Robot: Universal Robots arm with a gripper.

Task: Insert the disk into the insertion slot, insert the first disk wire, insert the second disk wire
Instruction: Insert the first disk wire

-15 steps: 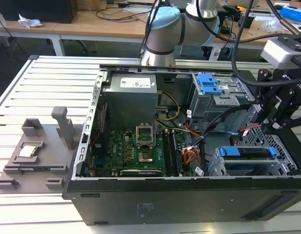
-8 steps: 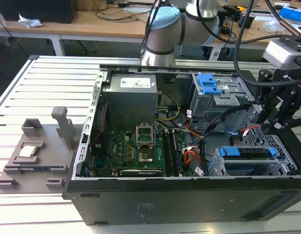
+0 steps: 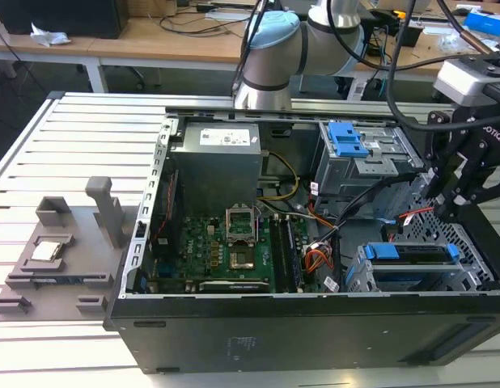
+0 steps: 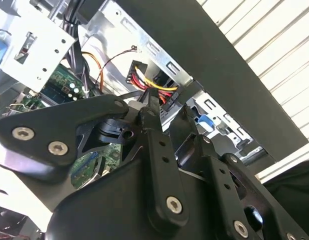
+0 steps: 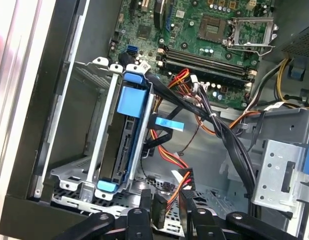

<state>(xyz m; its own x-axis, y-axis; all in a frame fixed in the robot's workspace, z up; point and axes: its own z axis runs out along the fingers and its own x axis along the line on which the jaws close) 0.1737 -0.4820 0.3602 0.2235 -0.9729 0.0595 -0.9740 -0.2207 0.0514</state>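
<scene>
The jaws of the gripper stand narrow and appear closed on a dark connector, seen edge-on between the two fingertips in the first wrist view. In the exterior view the gripper hangs over the case's far corner, at the exterior view's right. The first disk wire, a thin red cable, runs up to it, so the connector is judged to be that wire's end. An orange-red-yellow wire bundle lies just beyond the fingertips in the second wrist view. The disk, in its blue frame, already sits inside the insertion slot, the perforated metal cage beside the gripper; the exterior view shows the same disk lying in the slot. Step one is therefore judged complete, and step two, the first disk wire, is in hand. Seating the connector calls for squaring it to the socket on the disk, which cannot be made out here, and keeping the neighbouring bundle clear of the path. The case rests on a slatted desk.
</scene>
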